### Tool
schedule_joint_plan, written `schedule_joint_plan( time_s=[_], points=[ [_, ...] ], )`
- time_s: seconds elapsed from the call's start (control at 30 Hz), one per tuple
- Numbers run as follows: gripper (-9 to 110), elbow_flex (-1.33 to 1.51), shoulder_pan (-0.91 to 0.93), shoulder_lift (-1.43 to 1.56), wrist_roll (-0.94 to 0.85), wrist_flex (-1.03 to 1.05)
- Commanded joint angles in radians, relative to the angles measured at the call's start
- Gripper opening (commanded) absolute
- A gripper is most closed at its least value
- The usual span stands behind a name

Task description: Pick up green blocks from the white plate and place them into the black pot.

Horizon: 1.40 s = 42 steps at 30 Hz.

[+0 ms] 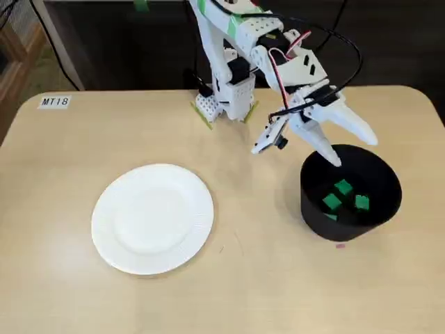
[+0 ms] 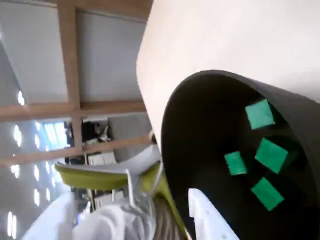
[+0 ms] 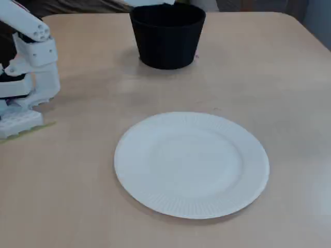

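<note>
White two-finger gripper [image 1: 356,153] hangs above the round black pot [image 1: 313,209], fingers spread and empty, seemingly for dropping. Small green blocks [image 1: 343,186] lie inside the pot. The white paper plate [image 1: 153,219], well apart from it, holds none.

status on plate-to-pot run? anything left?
Done: four green blocks lie inside the black pot, counted in the wrist view. In hand: nothing; the jaws hang open over the pot's rim, empty. Left: the white plate holds no blocks in either fixed view, so no pick appears to remain, probably just pulling the arm back.
</note>
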Motion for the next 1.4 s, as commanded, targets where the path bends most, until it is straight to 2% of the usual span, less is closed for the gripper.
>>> schedule_joint_plan(
  time_s=[0.0,0.13,0.27,0.37,0.53,0.77,1.03,1.37],
  points=[
    [-2,-0.057,0.041,0.037,0.009,0.008],
    [-2,-0.074,0.183,0.176,0.031,0.041],
    [-2,-0.101,0.407,0.301,0.132,-0.097],
    [-2,-0.209,0.492,0.288,0.156,-0.109],
    [-2,-0.207,0.497,0.328,0.166,-0.114],
    [-2,0.006,0.517,0.617,0.175,-0.112],
    [-2,0.233,0.548,0.914,0.181,0.071],
    [-2,0.512,0.543,0.914,0.098,0.285]
  ],
)
